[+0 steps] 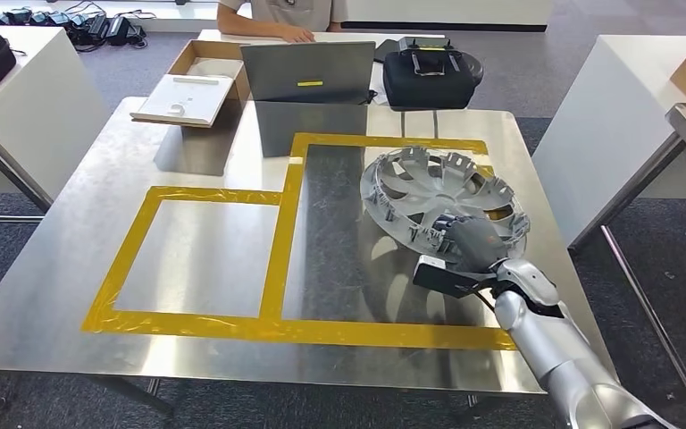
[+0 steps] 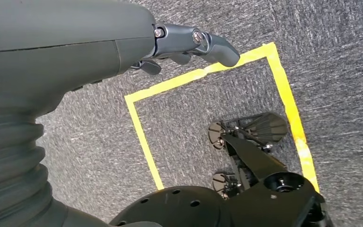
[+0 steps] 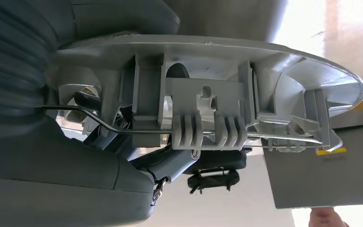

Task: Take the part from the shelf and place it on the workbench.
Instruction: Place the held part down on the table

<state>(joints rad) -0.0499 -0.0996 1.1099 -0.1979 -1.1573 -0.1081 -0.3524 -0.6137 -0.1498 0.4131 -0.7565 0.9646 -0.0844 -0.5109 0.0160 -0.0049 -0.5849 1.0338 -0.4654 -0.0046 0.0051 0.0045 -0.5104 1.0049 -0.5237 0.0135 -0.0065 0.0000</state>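
Bright, even indoor light fills the head view; the brushed-steel surface (image 1: 205, 259) shows soft sheen and faint reflections near its far edge. The right wrist view blows out white at one corner, with close parts slightly soft.

You get no readable writing anywhere here. The nearest thing to a label is the small yellow sticker (image 1: 309, 83) on the back of the grey laptop (image 1: 308, 71) at the far side of the workbench (image 1: 54, 286), and whatever is printed on it is too small to make out. The same yellow sticker (image 3: 331, 151) shows on the laptop's lid in the right wrist view, and it is blurred there as well.
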